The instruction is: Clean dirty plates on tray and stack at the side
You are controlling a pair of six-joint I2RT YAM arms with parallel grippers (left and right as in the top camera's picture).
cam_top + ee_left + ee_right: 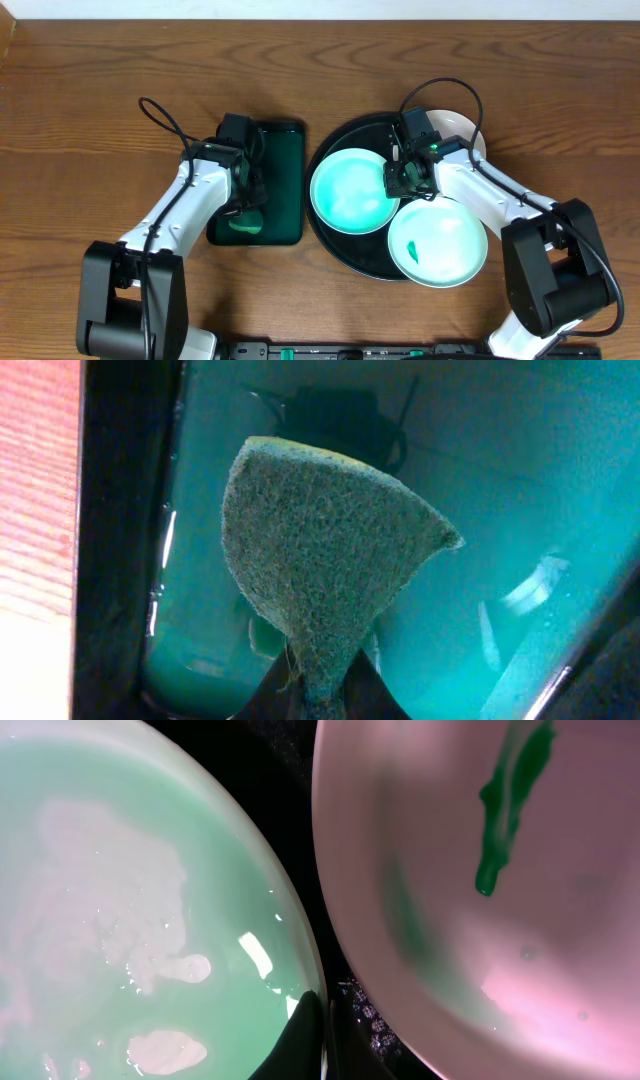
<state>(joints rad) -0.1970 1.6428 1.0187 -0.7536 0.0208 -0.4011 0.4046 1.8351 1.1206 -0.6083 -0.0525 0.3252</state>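
The black round tray (345, 135) holds a pale mint plate (345, 195) on its left and a white plate with a green smear (440, 245) at its front right. A third white plate (466, 128) sits at the back right, partly under my right arm. My right gripper (403, 180) is shut on the mint plate's right rim; in the right wrist view the fingers (322, 1035) pinch that rim (130, 900), next to the smeared plate (500, 840). My left gripper (250, 195) is shut on a green scouring sponge (320, 550) over the green tray.
A dark green rectangular tray (285, 150) with teal water (500, 480) stands left of the black tray. Black tray floor (295, 810) shows between the two plates. Wooden table (90, 110) surrounds both trays. Cables loop off both arms.
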